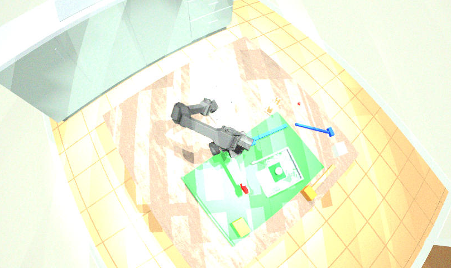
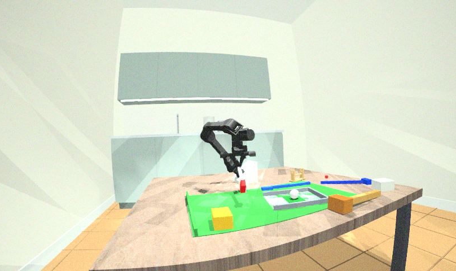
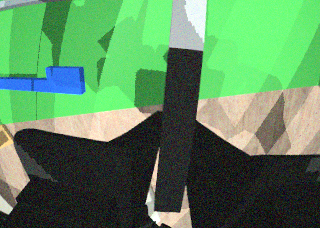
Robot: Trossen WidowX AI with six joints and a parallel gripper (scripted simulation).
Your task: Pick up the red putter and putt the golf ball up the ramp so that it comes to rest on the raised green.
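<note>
Firstly, wooden table (image 2: 149, 235) on tiled floor, cabinets behind. Green mat (image 2: 250, 214) carries yellow block (image 2: 222, 218) and grey-rimmed green (image 2: 277, 205) with ball (image 2: 293, 193) resting inside. Blue putter (image 1: 316, 129) and orange mallet (image 2: 341, 203) lie beside mat. Gripper (image 3: 167, 218) pinches putter (image 1: 244, 188) shaft, red head over mat.

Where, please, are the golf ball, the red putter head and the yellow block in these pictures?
golf ball (image 1: 278, 170), top view, its centre.
red putter head (image 2: 242, 186), exterior view, its front face.
yellow block (image 2: 222, 218), exterior view, its front face.
</note>
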